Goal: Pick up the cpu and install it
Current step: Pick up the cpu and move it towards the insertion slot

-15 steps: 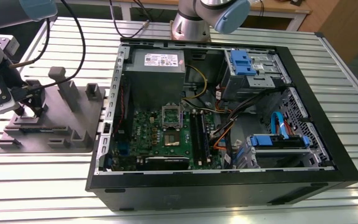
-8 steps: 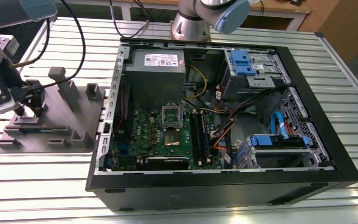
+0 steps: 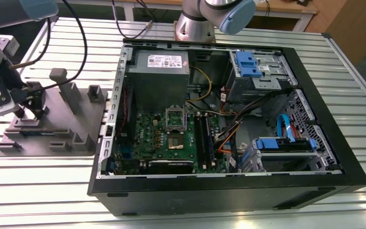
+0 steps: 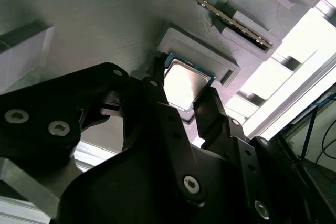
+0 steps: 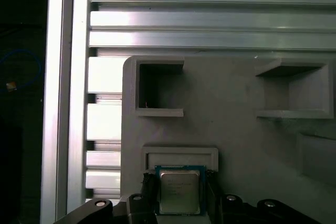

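The cpu (image 5: 179,191), a thin square chip with a silvery top and green rim, lies at a shallow framed pocket of the grey fixture tray (image 3: 55,143), seen in both wrist views. My gripper (image 4: 184,85) is low over the tray at the exterior view's left (image 3: 30,113). Its two black fingers (image 4: 157,85) press against opposite edges of the cpu (image 4: 182,80), shut on it. The chip still looks level with the tray surface. The green motherboard (image 3: 148,131) with its square socket (image 3: 175,141) lies inside the open computer case (image 3: 335,143).
The tray carries upright posts (image 3: 62,83) and other pockets (image 5: 157,90) close to the gripper. A grey power-supply box (image 3: 160,64), blue drive brackets (image 3: 249,64) and loose cables (image 3: 234,126) crowd the case. A second arm's base (image 3: 196,26) stands behind it on the slatted table (image 3: 43,191).
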{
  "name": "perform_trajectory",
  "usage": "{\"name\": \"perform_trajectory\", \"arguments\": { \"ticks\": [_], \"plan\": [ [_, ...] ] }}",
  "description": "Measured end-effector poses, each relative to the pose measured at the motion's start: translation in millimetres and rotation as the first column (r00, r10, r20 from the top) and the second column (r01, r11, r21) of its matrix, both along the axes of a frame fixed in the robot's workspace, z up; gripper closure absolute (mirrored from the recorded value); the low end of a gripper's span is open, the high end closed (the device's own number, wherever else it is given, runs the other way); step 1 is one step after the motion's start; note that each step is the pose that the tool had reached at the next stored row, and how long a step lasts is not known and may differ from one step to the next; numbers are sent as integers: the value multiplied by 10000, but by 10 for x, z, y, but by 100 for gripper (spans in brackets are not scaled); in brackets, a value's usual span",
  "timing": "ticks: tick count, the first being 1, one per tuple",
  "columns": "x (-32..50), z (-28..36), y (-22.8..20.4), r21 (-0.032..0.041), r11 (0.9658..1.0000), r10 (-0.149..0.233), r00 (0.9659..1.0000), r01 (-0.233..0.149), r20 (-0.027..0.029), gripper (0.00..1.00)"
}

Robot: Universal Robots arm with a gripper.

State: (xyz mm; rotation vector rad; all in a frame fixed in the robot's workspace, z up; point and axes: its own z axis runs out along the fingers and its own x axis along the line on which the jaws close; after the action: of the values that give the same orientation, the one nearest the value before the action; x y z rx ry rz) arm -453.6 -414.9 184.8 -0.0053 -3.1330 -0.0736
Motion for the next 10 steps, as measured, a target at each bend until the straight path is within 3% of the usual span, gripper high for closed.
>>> {"name": "perform_trajectory", "arguments": {
  "ticks": [10],
  "plan": [
    [0,66,0,1,10000,0,10000,0,2,53]
  ]
}}
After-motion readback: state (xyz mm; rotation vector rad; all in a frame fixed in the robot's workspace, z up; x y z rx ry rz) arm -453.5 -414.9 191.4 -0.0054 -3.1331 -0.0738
